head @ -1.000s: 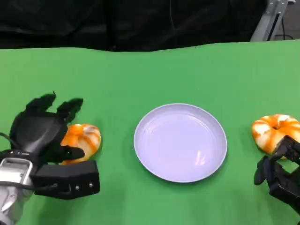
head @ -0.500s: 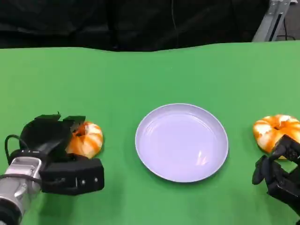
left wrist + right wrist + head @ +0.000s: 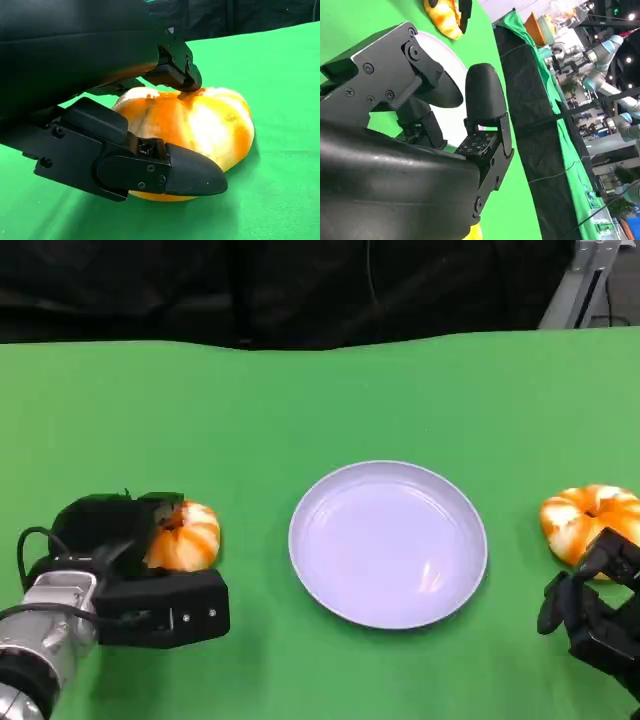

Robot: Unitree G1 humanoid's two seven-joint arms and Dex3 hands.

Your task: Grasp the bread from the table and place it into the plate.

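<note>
In the head view the left robot hand point(image 3: 118, 540) is open around a piece of orange-and-white bread point(image 3: 187, 536) that sits on the green tabletop point(image 3: 320, 400), left of the white plate point(image 3: 388, 543), which holds nothing. A second bread point(image 3: 585, 520) lies well to the plate's right, just beyond the right robot hand point(image 3: 590, 612), whose fingers are curled in on nothing. The left wrist view shows the hand close up: one finger point(image 3: 175, 67) is at the top of the bread point(image 3: 210, 125) and the thumb point(image 3: 190, 172) lies along its lower side, the bread apparently resting on the cloth. In the right wrist view the right robot hand point(image 3: 445, 125) grips nothing, with the plate point(image 3: 452, 120) beyond it. The fingers are still spread; next they must close on the bread, and it must be lifted and carried right, over the plate, then released.
</note>
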